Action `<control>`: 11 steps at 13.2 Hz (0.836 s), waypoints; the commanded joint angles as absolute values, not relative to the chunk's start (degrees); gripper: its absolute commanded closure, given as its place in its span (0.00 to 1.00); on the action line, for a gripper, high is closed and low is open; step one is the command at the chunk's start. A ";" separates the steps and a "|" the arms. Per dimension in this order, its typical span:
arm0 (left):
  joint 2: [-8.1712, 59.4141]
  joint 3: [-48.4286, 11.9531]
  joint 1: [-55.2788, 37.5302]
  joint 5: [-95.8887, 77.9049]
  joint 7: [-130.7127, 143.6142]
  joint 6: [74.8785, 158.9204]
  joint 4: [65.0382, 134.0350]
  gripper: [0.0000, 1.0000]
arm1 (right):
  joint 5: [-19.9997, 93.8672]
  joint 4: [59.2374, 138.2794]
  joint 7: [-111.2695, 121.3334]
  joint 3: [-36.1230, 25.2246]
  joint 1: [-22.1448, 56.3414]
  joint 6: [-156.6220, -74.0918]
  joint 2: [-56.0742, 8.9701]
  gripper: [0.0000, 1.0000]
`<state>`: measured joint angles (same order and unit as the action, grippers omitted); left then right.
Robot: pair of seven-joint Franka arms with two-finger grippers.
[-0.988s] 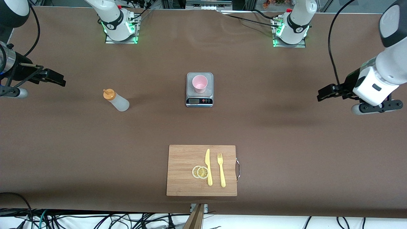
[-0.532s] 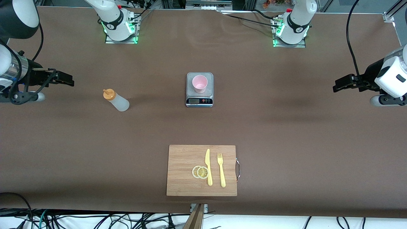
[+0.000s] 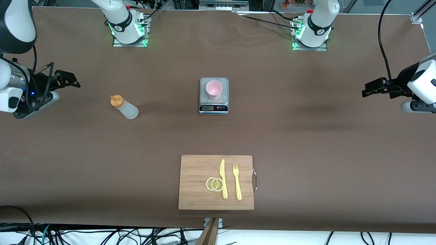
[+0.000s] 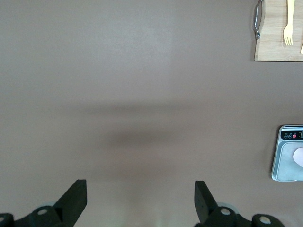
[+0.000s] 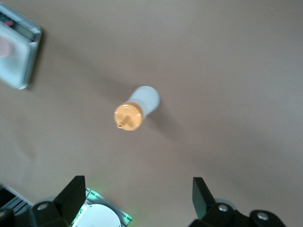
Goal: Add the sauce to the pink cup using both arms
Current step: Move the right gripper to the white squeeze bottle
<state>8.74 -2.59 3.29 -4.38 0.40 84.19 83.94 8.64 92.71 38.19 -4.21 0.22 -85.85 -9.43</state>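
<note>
The table point(image 3: 306, 143) carries everything, and both arms hang high at its ends, well apart from the task's things; the right pincer point(image 3: 66, 79) is over the table at the right arm's end, jaws spread wide and empty, with the bottle point(image 3: 125, 107) standing upright on the table nearest to it, toward the middle; the left pincer point(image 3: 371, 89) is over the bare table at the left arm's end, also wide open and empty, and well apart from the scale point(image 3: 213, 96) that carries the cup point(image 3: 214, 89).

Likely risks, largest first: the scale may slide if the left pincer pushes the cup instead of closing around it; the bottle is slim and tall, so a finger striking its side on approach could topple it; the soft body may spurt sauce early if squeezed hard; the nozzle point(image 5: 128, 116) may miss the small rim and foul the scale.

The board point(image 3: 197, 177) with knife point(image 3: 223, 178), fork point(image 3: 237, 182) and lemon slices point(image 3: 214, 184) lies far from both pincers, out of the way.

No writing is readable; the scale's display and buttons are too small to tell.
</note>
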 commanded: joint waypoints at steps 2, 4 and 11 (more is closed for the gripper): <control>9.23 -2.90 3.43 -3.43 -1.14 83.06 82.62 0.00 | 17.22 97.82 56.47 -9.84 -1.14 -86.05 -9.84 0.00; 9.32 -2.90 3.60 -3.43 -1.23 83.06 82.62 0.00 | 21.86 99.31 67.27 -10.46 -3.06 -85.96 -11.59 0.00; 9.58 -2.99 3.51 -3.52 -1.23 83.06 82.62 0.00 | 36.01 99.58 101.89 -10.46 -10.80 -81.74 -26.34 0.00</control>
<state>8.98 -2.69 3.29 -4.38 -0.05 84.17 83.94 32.04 100.38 92.85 -10.77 -8.73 -83.41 -22.72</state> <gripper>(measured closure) 0.000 0.000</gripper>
